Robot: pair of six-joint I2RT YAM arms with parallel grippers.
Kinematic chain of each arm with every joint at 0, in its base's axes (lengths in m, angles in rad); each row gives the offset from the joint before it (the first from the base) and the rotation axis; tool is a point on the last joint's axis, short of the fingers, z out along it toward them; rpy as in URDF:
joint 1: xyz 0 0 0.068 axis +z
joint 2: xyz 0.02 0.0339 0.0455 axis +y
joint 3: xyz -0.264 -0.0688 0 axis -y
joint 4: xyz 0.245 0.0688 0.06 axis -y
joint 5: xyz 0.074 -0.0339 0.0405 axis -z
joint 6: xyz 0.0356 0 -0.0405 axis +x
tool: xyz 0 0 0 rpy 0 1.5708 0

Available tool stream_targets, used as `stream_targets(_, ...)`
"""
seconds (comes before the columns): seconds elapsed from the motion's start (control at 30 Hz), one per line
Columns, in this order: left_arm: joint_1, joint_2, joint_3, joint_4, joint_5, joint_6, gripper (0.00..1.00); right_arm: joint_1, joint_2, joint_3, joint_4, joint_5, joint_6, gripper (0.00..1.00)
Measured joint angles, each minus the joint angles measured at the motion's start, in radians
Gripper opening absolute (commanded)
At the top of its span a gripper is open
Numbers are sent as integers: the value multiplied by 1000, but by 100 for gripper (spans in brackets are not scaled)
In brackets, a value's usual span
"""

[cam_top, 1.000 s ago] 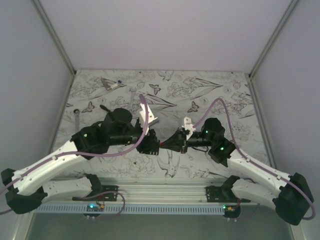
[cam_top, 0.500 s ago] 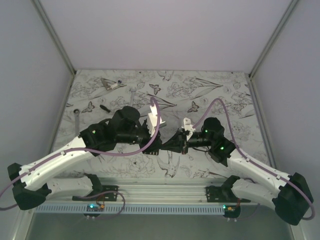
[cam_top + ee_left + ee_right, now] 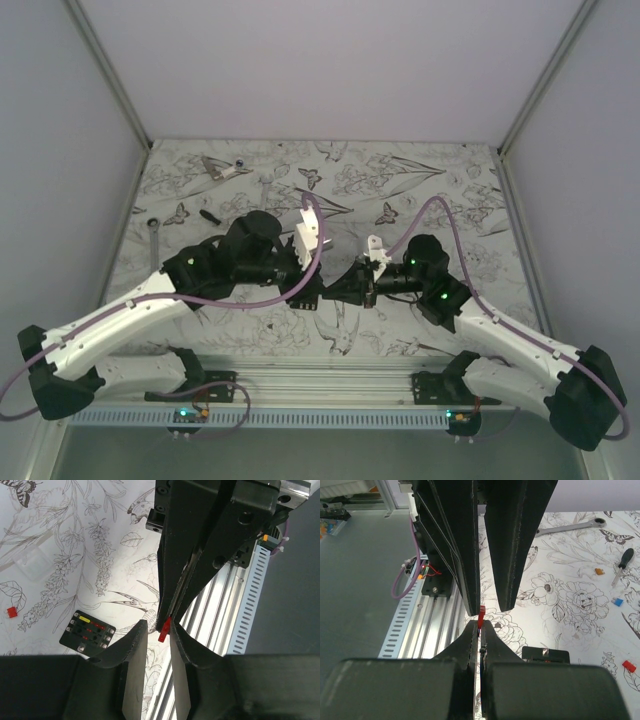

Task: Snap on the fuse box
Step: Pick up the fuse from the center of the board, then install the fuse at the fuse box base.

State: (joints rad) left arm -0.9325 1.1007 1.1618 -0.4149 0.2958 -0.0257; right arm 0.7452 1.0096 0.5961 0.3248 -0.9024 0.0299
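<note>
Item, right gripper (image 3: 479,627): I am seeing it pinching a red fuse (image 3: 481,615) in closed tips at frame centre.
Item, left gripper (image 3: 158,626): I am holding it narrowly parted, fingertips flanking that fuse; whether they are touching it I cannot tell.
Item, fuse box (image 3: 87,630): lying flat on the table (image 3: 60,545), lower left of the left wrist view, apart from both grippers.

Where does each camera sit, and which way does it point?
Top external: above and behind the bases, looking down on the table; both arms show, left gripper facing right gripper.
Left wrist: on the left arm, looking past the left fingers at the right gripper and fuse box.
Right wrist: opposite way, past the right fingers, shut on a red fuse.
Both wrist views share that fuse.
</note>
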Motion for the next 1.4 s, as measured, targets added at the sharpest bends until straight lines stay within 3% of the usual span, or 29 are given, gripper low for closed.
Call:
stream_targets(0.33,12,22,-12,3,47,0,25,-5,-2,-6,-1,-1,1,0)
stream_targets(0.57,16,24,-15,4,72,5,2,-9,-2,-9,-1,-2,5,0)
stream_targets(0.67,16,24,-15,3,79,18,0,-9,-2,-9,-1,-2,8,1)
stream_targets(0.93,17,24,-42,7,14,-8,0,-18,-5,-19,0,59,13,51)
stream_targets(1.17,32,42,-68,-33,-162,-132,0,-37,-88,-100,-24,330,79,73)
stream_targets(1.27,36,89,-67,-59,-244,-212,0,-37,-129,-116,-50,476,114,86)
stream_targets(1.4,37,175,-66,-108,-339,-328,0,-37,-191,-142,-90,686,164,95)
